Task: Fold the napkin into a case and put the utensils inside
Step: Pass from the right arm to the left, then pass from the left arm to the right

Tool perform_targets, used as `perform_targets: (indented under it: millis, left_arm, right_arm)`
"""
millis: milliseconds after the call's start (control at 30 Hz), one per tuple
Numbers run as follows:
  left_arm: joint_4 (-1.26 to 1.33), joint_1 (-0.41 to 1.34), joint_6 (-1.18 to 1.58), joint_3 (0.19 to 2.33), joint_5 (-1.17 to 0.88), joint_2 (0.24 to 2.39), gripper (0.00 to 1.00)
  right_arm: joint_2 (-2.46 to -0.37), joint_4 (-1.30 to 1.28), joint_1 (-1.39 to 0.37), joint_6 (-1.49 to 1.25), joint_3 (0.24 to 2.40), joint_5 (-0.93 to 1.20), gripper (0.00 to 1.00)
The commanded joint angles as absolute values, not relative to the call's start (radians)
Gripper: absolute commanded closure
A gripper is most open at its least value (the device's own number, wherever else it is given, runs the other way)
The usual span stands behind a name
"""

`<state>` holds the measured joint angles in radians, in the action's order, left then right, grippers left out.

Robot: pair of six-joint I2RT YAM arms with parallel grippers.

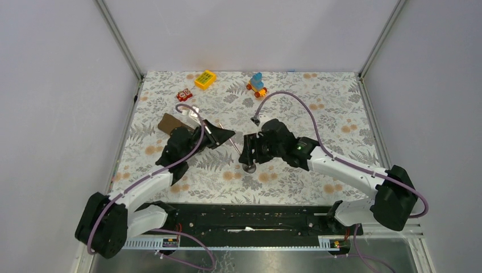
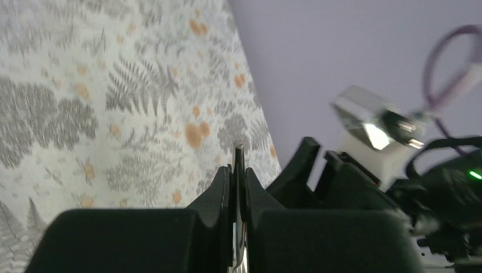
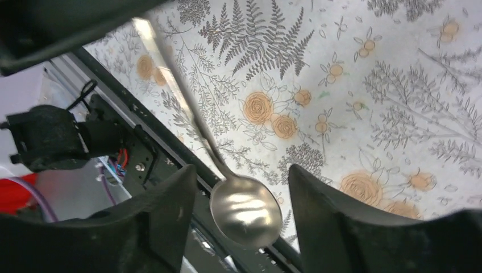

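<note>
A silver spoon (image 1: 241, 154) hangs over the floral tablecloth between the two arms. My left gripper (image 1: 226, 136) is shut on the thin handle (image 2: 239, 153), which stands up between its fingertips. The round bowl (image 3: 245, 210) lies between the fingers of my right gripper (image 3: 244, 193), which is open, with a gap on each side of the bowl. In the top view the right gripper (image 1: 249, 160) sits over the bowl end. The brown napkin (image 1: 168, 122) lies behind the left arm, partly hidden by it.
At the back of the tablecloth (image 1: 318, 114) stand a yellow block (image 1: 205, 79), a blue and orange wheeled toy (image 1: 257, 84) and a small red toy (image 1: 183, 95). The black base rail (image 1: 250, 219) runs along the near edge. Grey walls enclose three sides.
</note>
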<state>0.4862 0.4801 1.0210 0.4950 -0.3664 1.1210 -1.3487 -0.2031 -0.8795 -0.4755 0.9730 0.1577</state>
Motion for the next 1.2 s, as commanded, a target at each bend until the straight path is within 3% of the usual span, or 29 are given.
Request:
perform_targets:
  millis: [0, 167, 333, 533, 700, 867, 967, 1033, 1167]
  left_arm:
    - [0.664, 0.462, 0.898, 0.444, -0.309, 0.971, 1.00]
    - [0.715, 0.446, 0.889, 0.372, -0.228, 0.837, 1.00]
    - [0.715, 0.440, 0.907, 0.332, -0.148, 0.748, 1.00]
    - [0.736, 0.437, 0.946, 0.316, -0.126, 0.734, 1.00]
    - [0.786, 0.433, 0.988, 0.295, -0.120, 0.744, 1.00]
    - [0.767, 0.424, 0.983, 0.291, -0.092, 0.729, 1.00]
    - [0.705, 0.387, 0.981, 0.307, -0.121, 0.740, 1.00]
    - [0.577, 0.320, 0.985, 0.349, -0.178, 0.763, 0.86]
    - [0.138, 0.064, 0.909, 0.488, -0.255, 0.787, 0.33]
  right_arm:
    - [-1.272, -0.223, -0.833, -0.823, 0.930, 0.186, 0.28]
    - [-1.195, 0.078, -0.751, -1.057, 0.724, 0.364, 0.27]
    - [-1.192, 0.353, -0.739, -1.206, 0.618, 0.437, 0.44]
    - [-1.203, 0.406, -0.739, -1.228, 0.624, 0.449, 0.67]
    - [-1.228, 0.411, -0.738, -1.222, 0.645, 0.456, 0.77]
    - [-1.264, 0.430, -0.739, -1.209, 0.683, 0.477, 0.98]
    - [-1.318, 0.413, -0.739, -1.202, 0.730, 0.468, 1.00]
    - [-1.373, 0.365, -0.740, -1.185, 0.788, 0.442, 1.00]
    - [-1.484, 0.253, -0.739, -1.222, 0.895, 0.352, 1.00]
